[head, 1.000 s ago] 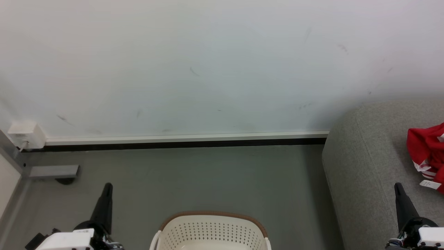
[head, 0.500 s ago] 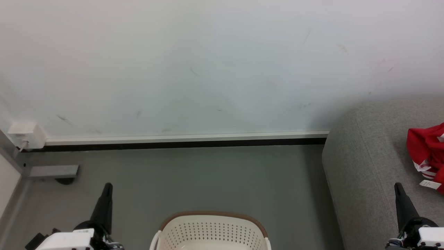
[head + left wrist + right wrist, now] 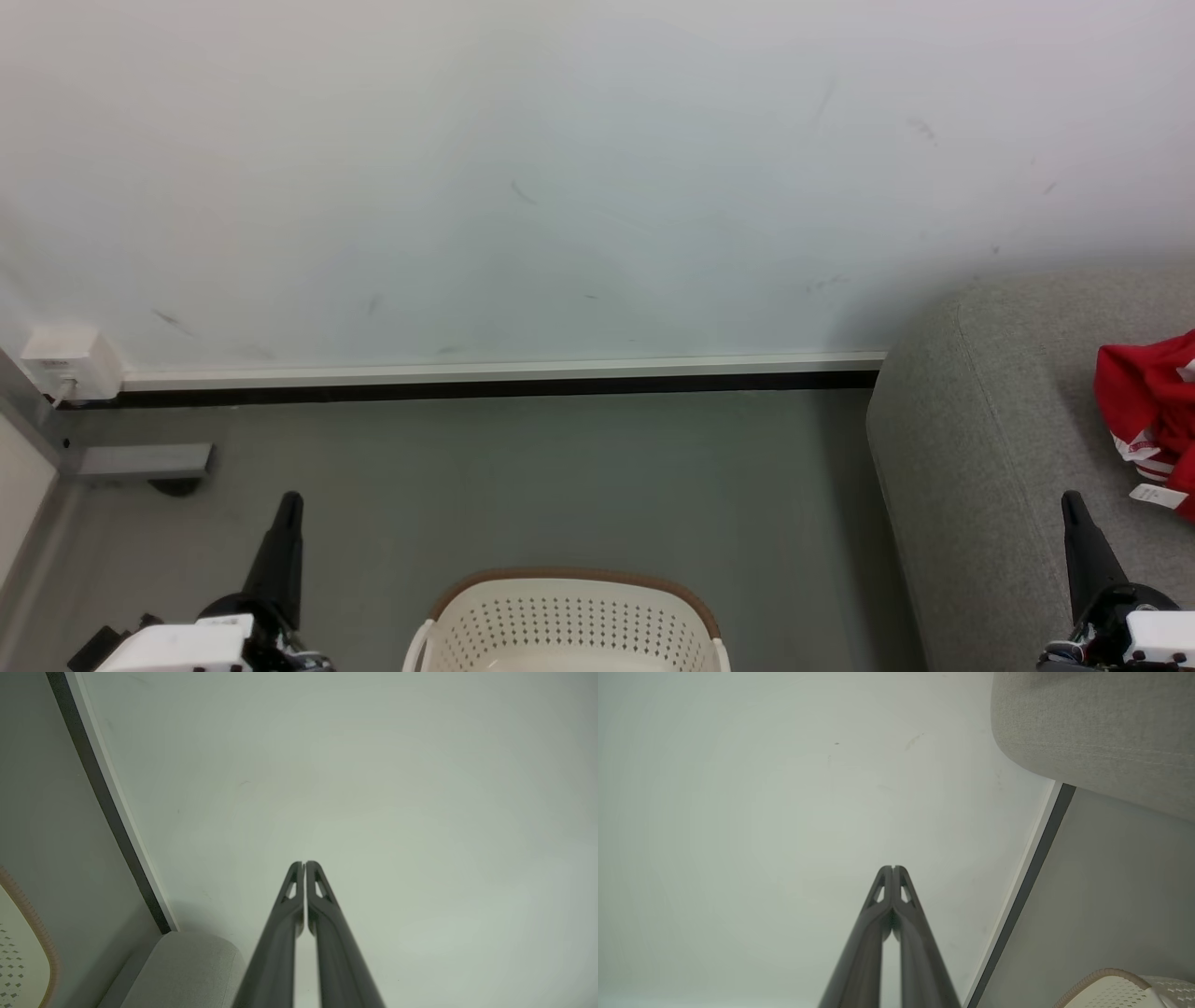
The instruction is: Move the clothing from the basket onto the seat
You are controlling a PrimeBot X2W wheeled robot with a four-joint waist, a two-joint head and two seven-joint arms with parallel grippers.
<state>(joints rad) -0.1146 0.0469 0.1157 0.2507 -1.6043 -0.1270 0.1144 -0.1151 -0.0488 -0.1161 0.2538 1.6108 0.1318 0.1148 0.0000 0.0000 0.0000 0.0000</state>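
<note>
The red jersey with white stripes and tags lies crumpled on the light-grey sofa at the right edge of the head view. The cream perforated basket with its brown rim stands on the floor at bottom centre; what shows of its inside holds no cloth. My left gripper rests shut at lower left, left of the basket, holding nothing. My right gripper is shut over the sofa's front, a little below and left of the jersey. The left wrist view shows the left gripper shut, the right wrist view the right gripper shut.
A pale wall with a white and black skirting closes off the grey floor behind the basket. A white socket box and a grey metal foot sit at the far left.
</note>
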